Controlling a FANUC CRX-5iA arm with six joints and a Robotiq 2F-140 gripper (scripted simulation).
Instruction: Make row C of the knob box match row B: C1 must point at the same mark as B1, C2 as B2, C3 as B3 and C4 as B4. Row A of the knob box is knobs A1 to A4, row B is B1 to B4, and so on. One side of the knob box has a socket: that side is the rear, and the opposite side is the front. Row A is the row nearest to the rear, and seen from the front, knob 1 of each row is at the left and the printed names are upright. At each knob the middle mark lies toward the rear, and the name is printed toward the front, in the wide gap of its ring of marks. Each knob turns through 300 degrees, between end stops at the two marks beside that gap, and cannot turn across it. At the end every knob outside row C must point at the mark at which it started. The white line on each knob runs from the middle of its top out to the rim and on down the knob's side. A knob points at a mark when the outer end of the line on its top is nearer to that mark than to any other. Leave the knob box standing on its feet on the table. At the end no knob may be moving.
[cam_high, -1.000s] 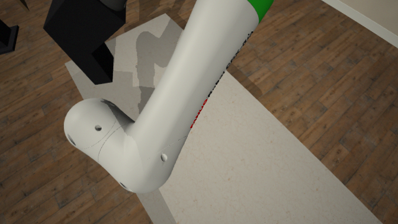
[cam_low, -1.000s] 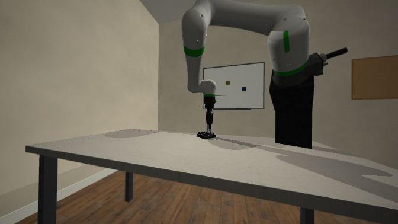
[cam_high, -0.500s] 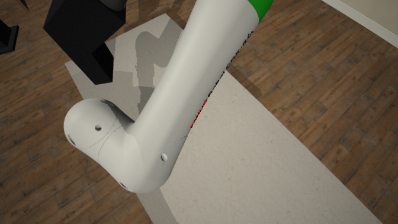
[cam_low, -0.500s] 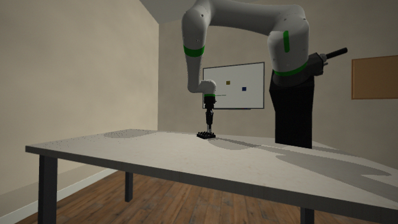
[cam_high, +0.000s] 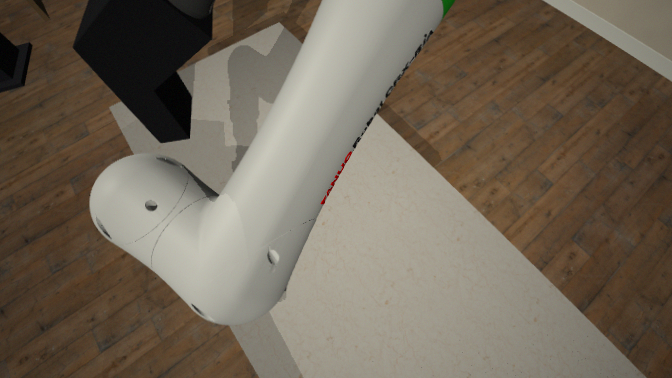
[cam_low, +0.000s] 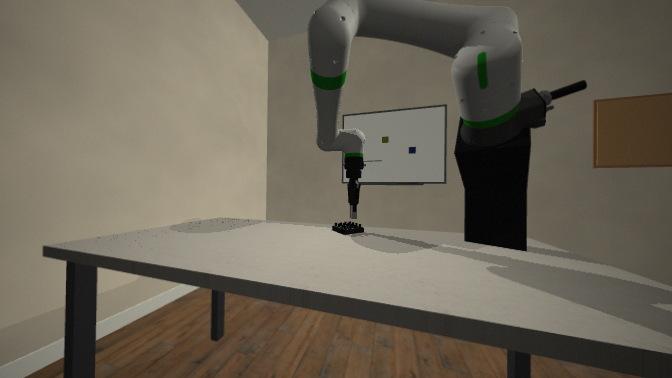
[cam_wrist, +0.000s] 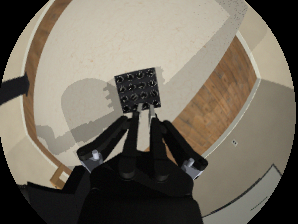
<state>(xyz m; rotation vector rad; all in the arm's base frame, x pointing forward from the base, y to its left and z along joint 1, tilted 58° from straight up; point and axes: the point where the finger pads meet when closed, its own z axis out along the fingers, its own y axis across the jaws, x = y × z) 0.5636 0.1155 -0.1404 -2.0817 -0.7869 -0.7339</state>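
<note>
Top view: the white arm covers the work area, so neither the knob box nor the pincer shows here, only a bare stretch of the desk. Exterior view: the knob box stands on its feet far back on the desk, and the pincer hangs just above it, tips pointing straight down, apart from the knobs. Wrist view: the box lies directly ahead of the nearly closed, empty fingers, so the coming move is judged a straight descent; knob marks are too small to read.
</note>
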